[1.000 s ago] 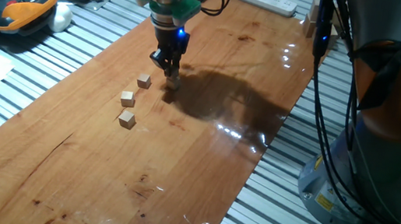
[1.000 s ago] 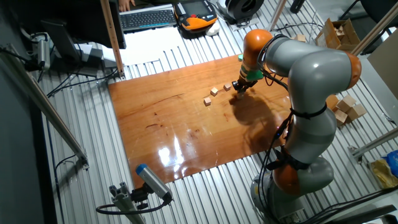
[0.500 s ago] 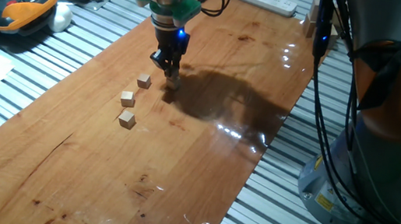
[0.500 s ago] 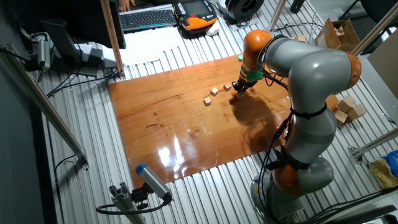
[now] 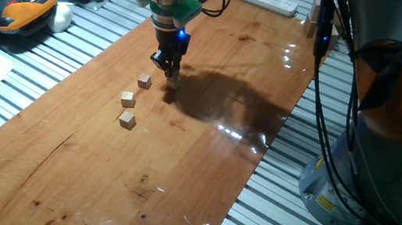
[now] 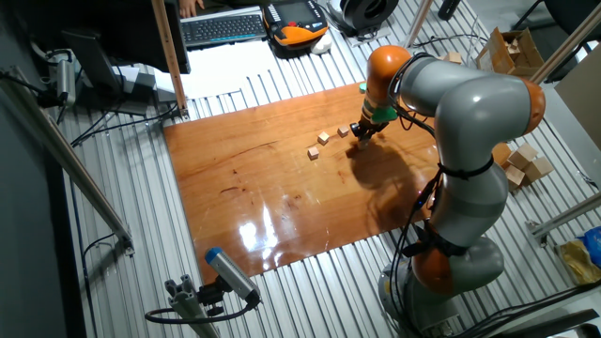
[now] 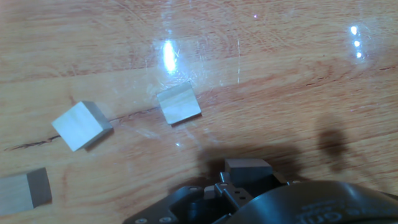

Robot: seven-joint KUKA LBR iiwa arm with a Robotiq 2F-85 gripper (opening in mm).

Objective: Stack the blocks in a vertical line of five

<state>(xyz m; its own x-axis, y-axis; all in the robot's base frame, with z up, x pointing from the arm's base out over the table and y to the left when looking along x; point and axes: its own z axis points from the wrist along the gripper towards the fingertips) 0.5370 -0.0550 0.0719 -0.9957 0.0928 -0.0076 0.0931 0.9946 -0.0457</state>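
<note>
On the table (image 5: pixel 201 168) of reddish glossy wood, three of the blocks lie loose at about nine o'clock from my jaws (image 5: pixel 172 76), seen in one fixed view. Going left to right: one block (image 5: pixel 127 119) lies nearest the camera, the next (image 5: pixel 128 99) just beyond it, and the third (image 5: pixel 144 82) closest to me, all apart from one another. Each is a tiny plain cube of light tan wood with sharp edges and no marking.

In the hand view the same three run left to right: one (image 7: pixel 25 190) at the lower left edge, one (image 7: pixel 81 124) turned at an angle, one (image 7: pixel 179 103) near the glare spot, at about eleven o'clock from my fingers. A grey-looking block (image 7: pixel 249 167) sits right at my fingertips, in shadow.

My jaws are a little above the table surface and look narrow, but I cannot tell whether they grip that block.

In the other fixed view the loose cubes (image 6: pixel 324 138) lie at nine o'clock of my jaws (image 6: pixel 360 130).
</note>
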